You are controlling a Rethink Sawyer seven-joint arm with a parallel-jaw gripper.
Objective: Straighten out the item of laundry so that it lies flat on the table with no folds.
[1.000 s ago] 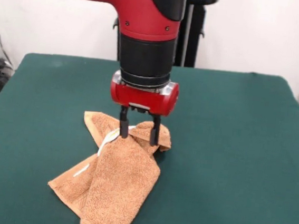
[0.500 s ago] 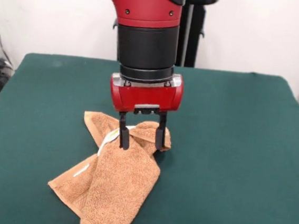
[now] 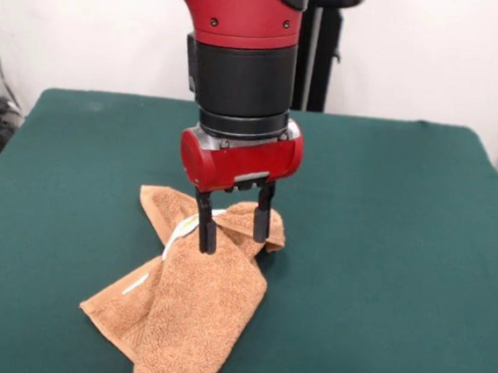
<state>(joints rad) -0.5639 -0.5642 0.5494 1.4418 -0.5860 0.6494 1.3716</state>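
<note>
Orange-tan towel [image 3: 186, 308] — folded, rumpled on green table [image 3: 384, 252] — fingers [image 3: 207, 234] spread above.

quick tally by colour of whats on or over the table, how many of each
Orange-tan: 1, the towel, folded over itself, with a white tag
Red and black: 1, the gripper, open over the towel's far end
Dark green: 1, the table top
Total: 3
</note>
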